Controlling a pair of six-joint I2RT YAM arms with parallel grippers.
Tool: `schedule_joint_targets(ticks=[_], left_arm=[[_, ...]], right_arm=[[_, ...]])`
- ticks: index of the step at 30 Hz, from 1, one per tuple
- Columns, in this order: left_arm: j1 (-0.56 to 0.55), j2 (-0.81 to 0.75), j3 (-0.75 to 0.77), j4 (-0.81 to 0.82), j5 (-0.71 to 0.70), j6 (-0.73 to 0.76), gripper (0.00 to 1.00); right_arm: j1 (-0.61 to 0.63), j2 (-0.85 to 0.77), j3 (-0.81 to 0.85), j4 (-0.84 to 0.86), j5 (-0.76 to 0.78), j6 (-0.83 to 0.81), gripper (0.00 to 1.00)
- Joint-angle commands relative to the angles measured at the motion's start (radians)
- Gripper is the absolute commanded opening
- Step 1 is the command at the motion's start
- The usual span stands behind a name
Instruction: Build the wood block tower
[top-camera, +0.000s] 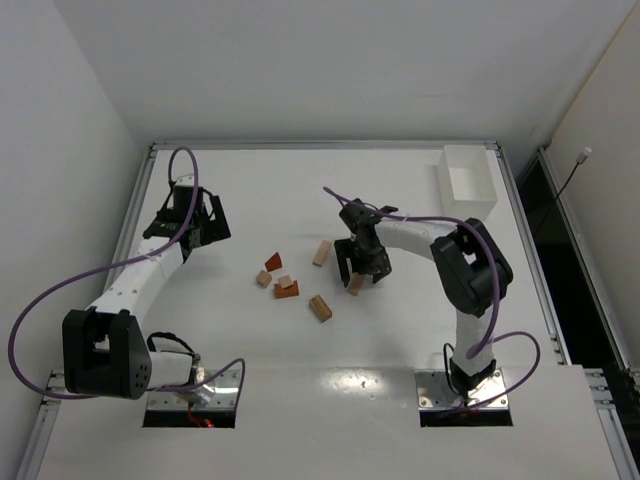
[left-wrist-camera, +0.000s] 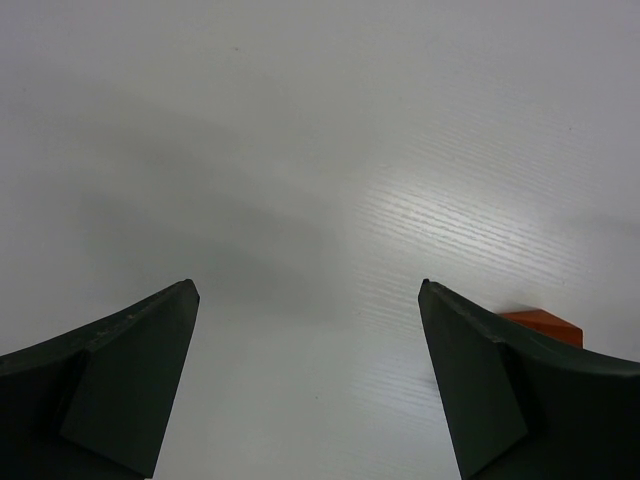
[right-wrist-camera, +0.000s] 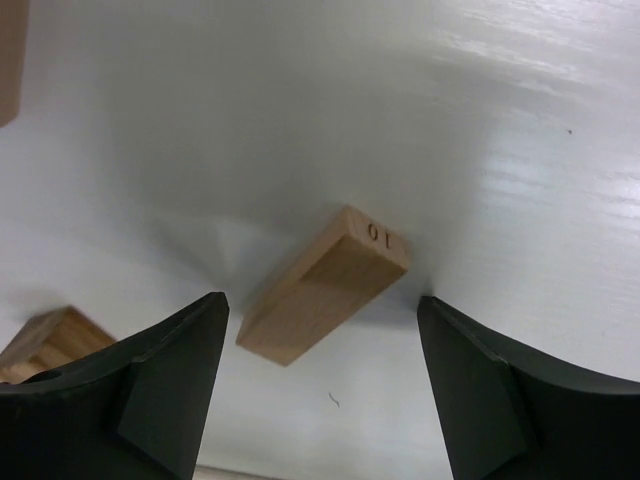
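No tower stands; the wooden blocks lie loose mid-table. A tan rectangular block (top-camera: 356, 285), marked "10" in the right wrist view (right-wrist-camera: 325, 285), stands on end between the open jaws of my right gripper (top-camera: 358, 271) (right-wrist-camera: 320, 300), untouched. Other blocks: a tan one (top-camera: 321, 253), a tan one (top-camera: 320, 307), a reddish wedge (top-camera: 273, 262), a small tan one (top-camera: 263, 279), and a tan piece on an orange wedge (top-camera: 286, 288). My left gripper (top-camera: 205, 222) (left-wrist-camera: 310, 290) is open and empty over bare table at the left; an orange block (left-wrist-camera: 545, 322) peeks out behind its right finger.
A white rectangular box (top-camera: 467, 180) stands at the back right corner. The table has a raised rim (top-camera: 320, 145) at the back and sides. Two more tan blocks show at the left edge of the right wrist view (right-wrist-camera: 50, 340) (right-wrist-camera: 10, 60).
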Motion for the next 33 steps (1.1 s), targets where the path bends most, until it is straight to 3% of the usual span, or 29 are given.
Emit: schedule_joint_targets(ticks=[1,3,7,10,14,25,33], left_arm=[[0.013,-0.001,0.04,0.03,0.001,-0.016,0.91],[0.013,-0.001,0.04,0.03,0.001,-0.016,0.91],[0.013,-0.001,0.04,0.03,-0.008,-0.016,0.91],[0.013,-0.01,0.04,0.03,-0.008,-0.016,0.91],[0.013,-0.019,0.007,0.039,-0.008,-0.025,0.91],[0.013,-0.019,0.007,0.039,-0.017,-0.025,0.91],[0.013,-0.019,0.007,0.039,-0.017,-0.025,0.91]], right_arm=[[0.011,0.05,0.053,0.004,0.049,0.038,0.73],[0.011,0.064,0.066,0.004,0.049,0.038,0.67],[0.011,0.064,0.056,0.004,0.071,0.038,0.3],[0.001,0.04,0.038,0.004,0.071,0.056,0.13],[0.001,0.039,0.049,0.027,0.071,0.079,0.02],[-0.008,0.205,0.271,0.058,0.06,0.148,0.0],[-0.008,0.271,0.342,0.058,0.103,0.17,0.0]])
